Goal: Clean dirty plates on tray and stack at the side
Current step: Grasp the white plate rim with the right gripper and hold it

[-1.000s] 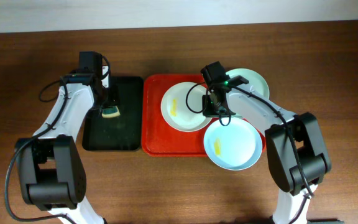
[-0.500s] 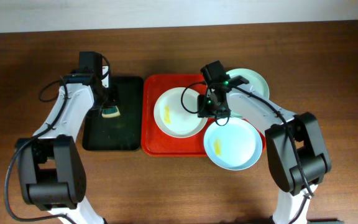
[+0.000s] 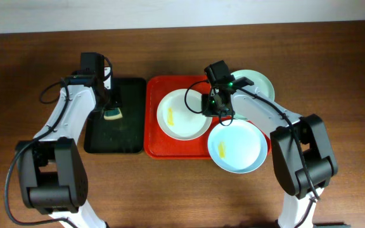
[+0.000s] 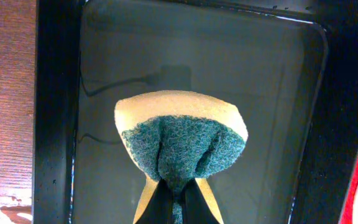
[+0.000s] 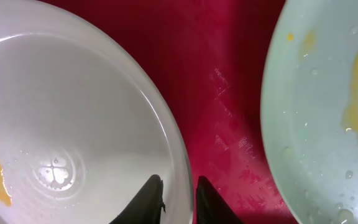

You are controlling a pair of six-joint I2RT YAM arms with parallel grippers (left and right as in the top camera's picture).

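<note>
Yellow-smeared, the pale blue plate [image 3: 237, 147] lies nearest, overhanging the red tray [image 3: 156, 147] at 4 o'clock. The white plate [image 3: 182, 114] sits toward 9 o'clock. The right gripper [image 5: 179, 194] straddles its 3 o'clock rim; whether it pinches, I cannot tell. Beyond the tray's 9 o'clock edge, the left gripper [image 4: 178, 190] clamps a sponge [image 4: 179, 134] over the black tray [image 4: 55, 124]. Farthest, the mint plate [image 3: 258, 82] lies at 2 o'clock.

Robotics laboratory bench: a white-and-black left arm [image 3: 65, 113] and matching right arm [image 3: 266, 115] stand mounted at a wooden table [image 3: 170, 193] against a pale wall [image 3: 170, 11].
</note>
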